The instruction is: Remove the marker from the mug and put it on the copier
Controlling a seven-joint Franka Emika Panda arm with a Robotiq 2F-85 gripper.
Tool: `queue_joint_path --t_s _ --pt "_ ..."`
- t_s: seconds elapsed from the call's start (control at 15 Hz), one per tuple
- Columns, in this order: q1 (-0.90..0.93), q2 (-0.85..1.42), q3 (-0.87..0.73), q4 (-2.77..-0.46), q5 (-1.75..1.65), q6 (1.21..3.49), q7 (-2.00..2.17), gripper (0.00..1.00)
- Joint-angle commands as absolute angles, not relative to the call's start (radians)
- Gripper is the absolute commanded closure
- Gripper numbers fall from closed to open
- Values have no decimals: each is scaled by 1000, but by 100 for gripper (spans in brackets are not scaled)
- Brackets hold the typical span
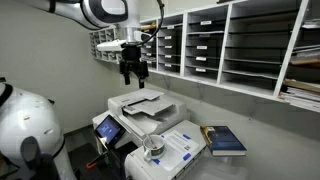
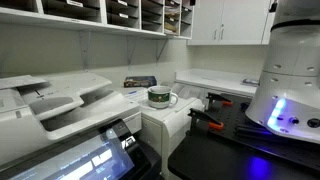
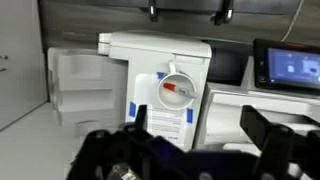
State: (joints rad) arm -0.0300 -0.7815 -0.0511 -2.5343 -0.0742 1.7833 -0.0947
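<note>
Marker (image 3: 169, 87) in mug (image 3: 180, 90), centred in wrist view; gripper (image 1: 133, 74) hovers high, jaws spread, empty, likely lining up descent.

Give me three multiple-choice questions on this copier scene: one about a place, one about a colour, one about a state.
1. Where is the marker?
A. in the mug
B. on the shelves
C. on the floor

2. What colour is the book?
A. red
B. dark blue
C. yellow

3. How is the hand?
A. shut on the mug
B. open, holding nothing
C. shut on the marker

Answers:
1 A: the wrist view shows its reddish end inside the rim.
2 B: its cover reads dark blue in both exterior views.
3 B: its fingers stand wide apart, above the copier.
</note>
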Motion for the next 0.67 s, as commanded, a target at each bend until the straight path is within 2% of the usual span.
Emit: queue_joint_path --t_s 0.0,0.47,0.6 --pt "-26 -781 -54 -2531 -76 1780 -92 0" --pt "-26 -781 -54 -2531 -76 1780 -92 0" --pt "-73 -775 -18 -2568 -81 1869 51 0"
